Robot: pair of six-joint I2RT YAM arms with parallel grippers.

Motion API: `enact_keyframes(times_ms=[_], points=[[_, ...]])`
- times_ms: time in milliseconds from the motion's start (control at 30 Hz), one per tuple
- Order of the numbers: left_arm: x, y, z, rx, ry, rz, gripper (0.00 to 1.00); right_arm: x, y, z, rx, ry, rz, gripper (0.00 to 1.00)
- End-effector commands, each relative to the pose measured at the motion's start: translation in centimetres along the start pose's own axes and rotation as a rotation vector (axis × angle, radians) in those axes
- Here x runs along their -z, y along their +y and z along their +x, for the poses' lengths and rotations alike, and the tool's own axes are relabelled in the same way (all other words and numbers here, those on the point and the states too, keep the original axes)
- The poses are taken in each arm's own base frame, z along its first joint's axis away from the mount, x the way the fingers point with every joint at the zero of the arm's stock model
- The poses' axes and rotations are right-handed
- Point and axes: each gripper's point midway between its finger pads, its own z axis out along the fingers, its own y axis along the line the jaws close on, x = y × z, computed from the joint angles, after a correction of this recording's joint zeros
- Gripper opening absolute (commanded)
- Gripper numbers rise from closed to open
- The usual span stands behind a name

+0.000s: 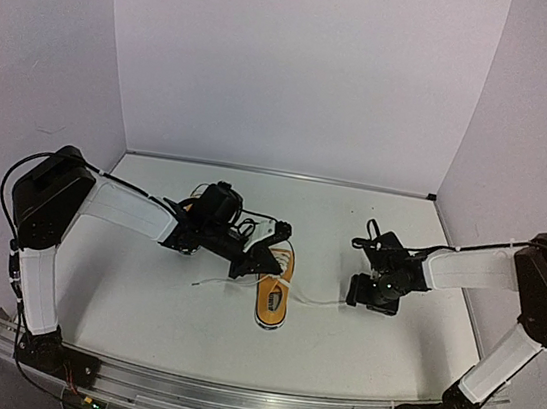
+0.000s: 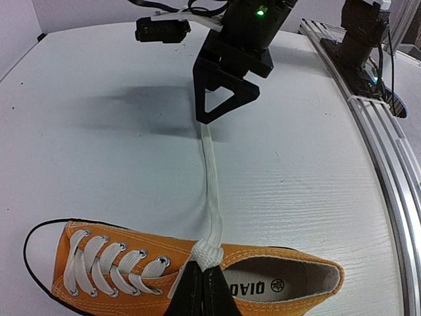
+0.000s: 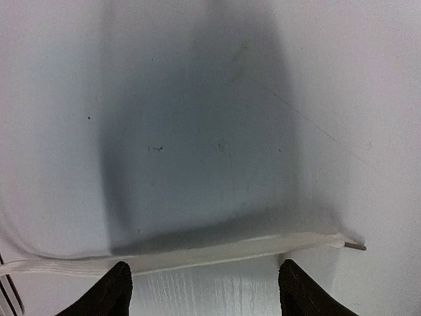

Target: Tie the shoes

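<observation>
One orange shoe (image 1: 272, 300) lies on the worktop (image 1: 136, 328) at the centre of the top view, toe toward the top of the frame and heel opening toward the bottom. In the left wrist view it fills the bottom edge, laced eyelets at lower left and the printed insole at lower right.

The left tool (image 2: 200, 284) is closed tight at the shoe's collar, its fingers pinching the white lace (image 2: 210, 191) at a small bunched knot. From there the lace runs straight up the frame across the worktop to the right tool (image 3: 205, 271), which sits low over the surface at upper centre.

In the right wrist view that tool stands wide — its two fingertips are at the bottom corners, and the lace lies flat across the frame just above them, its aglet (image 3: 356, 247) at the right. Whether the lace touches either finger is hard to tell.

A second loose end (image 1: 211, 281) trails left of the shoe in the top view.
</observation>
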Motion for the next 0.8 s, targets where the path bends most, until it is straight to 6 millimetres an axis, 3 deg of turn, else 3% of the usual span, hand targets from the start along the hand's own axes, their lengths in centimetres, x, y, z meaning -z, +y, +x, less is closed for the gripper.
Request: enact_keyframes(times_ms=[0,133,233,300,367,433,467,600,767], points=[[0.0,0.4,-2.3,-0.065,-0.054,-0.005,0.0,-0.8,2.2,-3.3,0.05,-0.075,-0.012,0.71],[0.2,0.1,-2.4,-0.089,-0.065,-0.007,0.0,-2.6,2.6,-3.8,0.093,-0.058,0.016,0.65],[0.6,-0.2,-2.7,-0.118,-0.085,-0.007,0.0,-3.4,2.9,-3.8,0.116,-0.044,0.016,0.54],[0.7,-0.3,-2.7,-0.126,-0.087,-0.004,0.0,-3.3,3.6,-4.3,0.128,-0.05,-0.005,0.45],[0.8,-0.5,-2.6,-0.138,-0.086,-0.001,0.0,-2.4,4.6,-5.6,0.141,-0.084,-0.035,0.25],[0.8,-0.8,-2.5,-0.159,-0.09,0.004,0.0,-0.8,6.2,-7.9,0.155,-0.145,-0.073,0.03],[0.9,-1.0,-2.4,-0.17,-0.099,0.005,0.0,0.4,6.9,-9.2,0.164,-0.184,-0.089,0.0],[1.2,-1.6,-2.2,-0.2,-0.125,-0.01,0.0,6.6,11.7,-15.2,0.213,-0.347,-0.231,0.0],[1.8,-2.0,-2.5,-0.241,-0.143,-0.055,0.0,12.0,18.7,-19.5,0.275,-0.441,-0.496,0.0]])
